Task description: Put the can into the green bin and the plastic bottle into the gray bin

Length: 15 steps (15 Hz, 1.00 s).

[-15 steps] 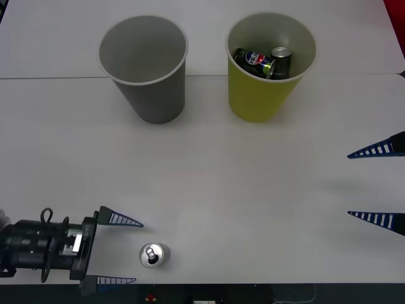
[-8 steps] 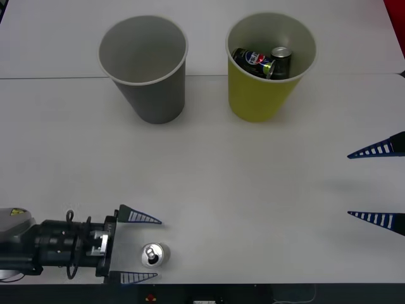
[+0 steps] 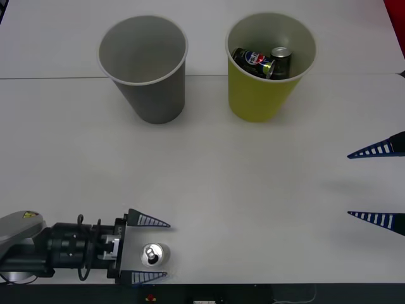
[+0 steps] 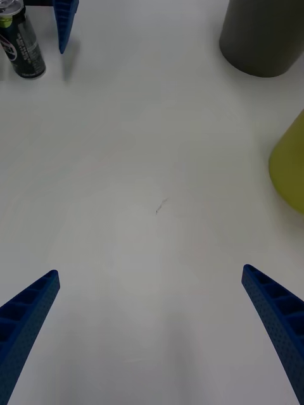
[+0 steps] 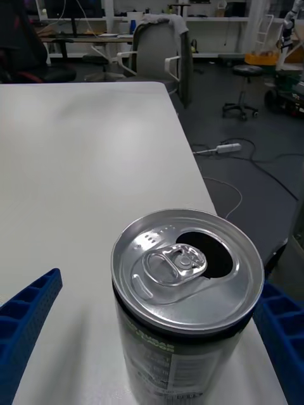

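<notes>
Silver can (image 3: 154,254) upright at lower left of the front view, near the table edge, between the spread fingers of the left gripper (image 3: 149,249); best centred before closing, squeezed gently, lifted straight toward the green bin (image 3: 264,95) at upper right; right gripper (image 3: 378,185) open, idle at right edge.

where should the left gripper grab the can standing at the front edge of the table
Grip the can across its round side wall, below the rim, coming in level from the robot's left. It stands upright with the opened top up, so the sides are the only parallel faces. The left gripper is open with a blue finger on either side of it; the right gripper waits open at the right.
</notes>
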Tool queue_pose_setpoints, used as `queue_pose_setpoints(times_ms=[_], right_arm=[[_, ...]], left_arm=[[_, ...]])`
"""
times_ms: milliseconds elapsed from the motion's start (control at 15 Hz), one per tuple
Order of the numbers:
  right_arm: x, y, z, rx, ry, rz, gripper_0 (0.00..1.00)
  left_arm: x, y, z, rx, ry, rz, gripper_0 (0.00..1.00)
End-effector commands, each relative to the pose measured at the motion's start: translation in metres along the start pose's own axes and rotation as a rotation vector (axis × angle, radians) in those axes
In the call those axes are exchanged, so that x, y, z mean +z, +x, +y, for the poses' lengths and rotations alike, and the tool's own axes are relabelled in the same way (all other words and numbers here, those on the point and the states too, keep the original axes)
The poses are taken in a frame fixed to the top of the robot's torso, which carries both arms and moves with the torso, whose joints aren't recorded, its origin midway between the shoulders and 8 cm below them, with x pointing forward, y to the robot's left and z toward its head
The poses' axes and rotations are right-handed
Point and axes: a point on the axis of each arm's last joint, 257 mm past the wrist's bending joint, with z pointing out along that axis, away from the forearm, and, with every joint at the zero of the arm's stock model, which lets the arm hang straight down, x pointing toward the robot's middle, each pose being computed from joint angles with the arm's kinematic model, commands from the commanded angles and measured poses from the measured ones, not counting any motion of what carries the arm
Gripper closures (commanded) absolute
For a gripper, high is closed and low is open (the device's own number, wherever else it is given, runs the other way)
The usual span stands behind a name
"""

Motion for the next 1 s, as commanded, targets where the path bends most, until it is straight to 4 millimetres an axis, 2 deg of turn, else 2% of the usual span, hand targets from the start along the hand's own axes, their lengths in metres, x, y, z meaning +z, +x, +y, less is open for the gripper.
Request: queue_pose_setpoints(times_ms=[67,533,800,1000], right_arm=[[0.0,0.0,0.0,0.0,0.0,0.0,0.0],[0.0,0.0,0.0,0.0,0.0,0.0,0.0],[0.0,0.0,0.0,0.0,0.0,0.0,0.0],[0.0,0.0,0.0,0.0,0.0,0.0,0.0]], left_arm=[[0.0,0.005,0.003,0.012,-0.01,0.02,1.0],[0.001,0.004,0.003,-0.009,-0.008,0.019,1.0],[0.006,-0.015,0.003,-0.082,0.025,-0.005,1.0],[0.004,-0.028,0.014,-0.112,0.042,0.008,1.0]])
